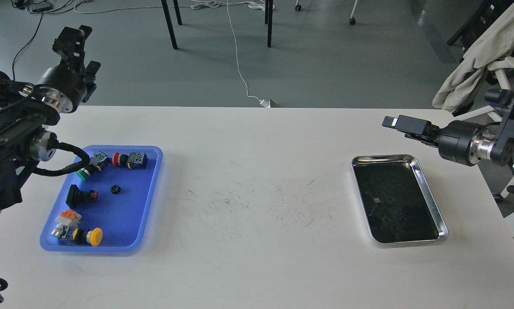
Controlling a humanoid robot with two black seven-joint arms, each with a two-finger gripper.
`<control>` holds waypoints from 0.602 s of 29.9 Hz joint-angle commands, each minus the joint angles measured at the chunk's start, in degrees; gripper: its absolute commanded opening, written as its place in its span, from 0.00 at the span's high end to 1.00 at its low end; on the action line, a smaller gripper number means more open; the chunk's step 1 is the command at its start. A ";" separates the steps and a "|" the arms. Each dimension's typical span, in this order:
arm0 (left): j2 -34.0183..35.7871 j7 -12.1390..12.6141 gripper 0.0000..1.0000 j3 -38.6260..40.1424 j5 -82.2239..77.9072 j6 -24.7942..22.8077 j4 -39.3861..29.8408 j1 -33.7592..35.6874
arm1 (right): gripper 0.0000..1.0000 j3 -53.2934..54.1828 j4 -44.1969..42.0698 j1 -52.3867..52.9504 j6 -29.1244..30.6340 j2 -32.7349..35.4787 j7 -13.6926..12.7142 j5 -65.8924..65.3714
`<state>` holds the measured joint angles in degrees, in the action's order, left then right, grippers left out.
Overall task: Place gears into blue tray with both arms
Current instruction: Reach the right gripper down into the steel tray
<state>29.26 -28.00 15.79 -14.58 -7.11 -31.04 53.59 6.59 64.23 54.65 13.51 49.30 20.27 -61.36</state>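
Note:
The blue tray [123, 231] lies on the left of the white table. One small black gear [115, 189] rests near its middle, among several colour-capped push-button switches. Another gear [388, 200] sits in the shiny silver tray [433, 206] on the right, faint against the dark reflection. My left gripper [73, 39] is raised beyond the table's far left corner, well above the blue tray; its fingers are spread open. My right gripper [405, 124] points left, hovering over the table just behind the silver tray's far edge, seen side-on with nothing visible in it.
The switches include a green-capped [84, 172], a red-capped [118, 159], a black [77, 195] and a yellow-capped one [93, 237]. Past the table are chair legs, a white cable on the floor and a cloth-draped chair [475, 64] at the right.

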 commanded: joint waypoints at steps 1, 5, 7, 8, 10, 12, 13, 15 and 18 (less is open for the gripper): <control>-0.70 0.00 0.02 -0.14 0.34 -2.20 0.45 0.11 | 0.02 -0.09 0.63 0.10 0.03 0.00 0.21 -5.43; -1.84 0.00 0.02 2.22 4.02 -5.19 1.33 0.81 | 0.02 -0.09 0.90 0.72 1.25 -0.08 0.38 -13.24; -1.67 0.00 0.02 3.81 5.70 -6.68 1.16 0.99 | 0.02 -0.18 1.68 0.98 1.78 -0.08 0.65 -17.11; -1.93 0.00 0.02 4.60 6.22 -6.77 1.50 0.99 | 0.02 -0.18 2.04 1.07 1.79 -0.08 0.91 -18.26; -2.02 0.13 0.02 6.35 6.84 -6.95 1.42 1.08 | 0.02 -0.18 3.00 1.16 1.87 -0.08 1.70 -19.94; -2.19 2.15 0.01 8.03 7.46 -6.60 1.59 0.73 | 0.02 -0.18 3.44 1.42 1.87 -0.08 1.96 -20.73; -2.19 2.85 0.01 8.38 7.63 -7.21 1.51 0.81 | 0.02 -0.18 3.62 1.77 2.05 -0.08 1.97 -20.82; -2.46 4.96 0.01 8.56 8.42 -7.74 1.07 0.38 | 0.02 -0.44 3.97 2.30 2.22 -0.17 2.05 -21.78; -2.28 6.81 0.01 8.91 10.53 -9.67 0.63 0.29 | 0.02 -1.40 4.06 2.91 2.66 -0.17 2.40 -24.59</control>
<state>26.83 -22.86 24.40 -5.98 -15.05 -29.93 54.06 5.99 68.17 56.95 15.82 49.14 22.36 -83.50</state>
